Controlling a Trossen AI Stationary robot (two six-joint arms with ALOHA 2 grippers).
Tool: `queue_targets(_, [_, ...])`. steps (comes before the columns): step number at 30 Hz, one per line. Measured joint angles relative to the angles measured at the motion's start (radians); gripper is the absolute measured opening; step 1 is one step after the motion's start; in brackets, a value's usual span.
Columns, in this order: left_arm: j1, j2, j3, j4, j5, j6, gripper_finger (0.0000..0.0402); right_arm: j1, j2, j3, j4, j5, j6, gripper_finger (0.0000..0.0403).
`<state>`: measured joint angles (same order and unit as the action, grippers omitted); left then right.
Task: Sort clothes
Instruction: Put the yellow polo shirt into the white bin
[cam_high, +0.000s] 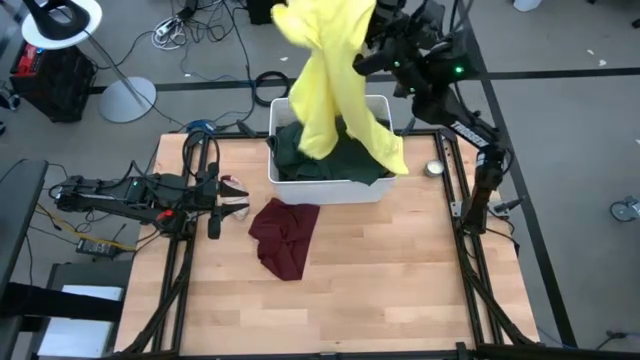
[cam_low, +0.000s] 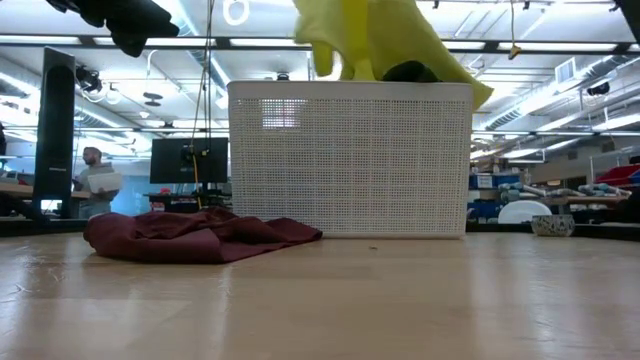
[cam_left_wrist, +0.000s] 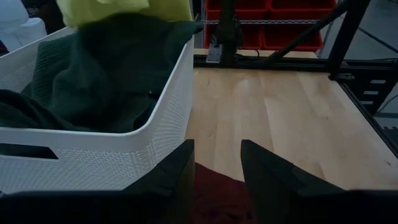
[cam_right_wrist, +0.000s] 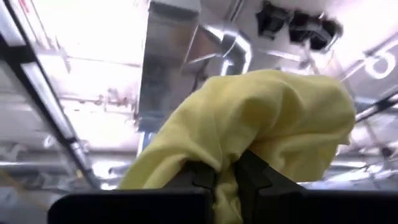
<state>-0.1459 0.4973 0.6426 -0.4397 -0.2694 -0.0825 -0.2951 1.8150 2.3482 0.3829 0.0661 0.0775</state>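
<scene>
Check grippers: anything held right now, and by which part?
Right gripper is shut on the yellow garment, pinching a bunched fold at its top, lifted above the white tub. Left gripper is open, holding nothing.

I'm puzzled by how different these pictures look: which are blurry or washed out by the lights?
Right wrist view: bright ceiling lights glare behind the yellow garment, and the background is washed out. Left wrist view: the near fingers look soft, and the white tub is sharper. Low view: the near tabletop blurs. High view: evenly lit.

I see soft matt yellow cloth (cam_high: 335, 75), a white perforated plastic tub (cam_low: 350, 160), and a smooth pale wood counter (cam_high: 400, 270).
</scene>
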Motion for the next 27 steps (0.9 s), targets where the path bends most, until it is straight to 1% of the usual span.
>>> queue_targets(1, [0.000, 0.000, 0.000, 0.000, 0.000, 0.000, 0.0137, -0.004, 0.000, 0.000, -0.028, -0.010, 0.016, 0.0018])
queue_targets(3, [0.000, 0.000, 0.000, 0.000, 0.000, 0.000, 0.0137, -0.008, -0.005, 0.002, -0.149, -0.014, 0.023, 0.0018])
queue_targets(8, [0.000, 0.000, 0.000, 0.000, 0.000, 0.000, 0.0137, -0.013, -0.031, 0.000, -0.587, -0.008, 0.002, 0.0018])
queue_targets(14, [0.000, 0.000, 0.000, 0.000, 0.000, 0.000, 0.0137, -0.013, -0.087, 0.000, -1.100, 0.151, 0.008, 0.0022])
queue_targets(20, [0.000, 0.000, 0.000, 0.000, 0.000, -0.001, 0.0137, -0.012, -0.099, -0.001, -1.526, 0.154, 0.117, 0.0019])
queue_targets(22, [0.000, 0.000, 0.000, 0.001, 0.000, -0.001, 0.0137, -0.013, -0.092, -0.027, -1.618, 0.150, 0.165, 0.0020])
queue_targets(24, [0.000, 0.000, 0.000, 0.001, 0.000, -0.001, 0.0137, -0.013, -0.075, -0.071, -1.655, 0.126, 0.197, 0.0021])
queue_targets(27, [0.000, 0.000, 0.000, 0.001, 0.000, -0.001, 0.0137, -0.013, -0.046, -0.159, -1.568, 0.056, 0.201, 0.0020])
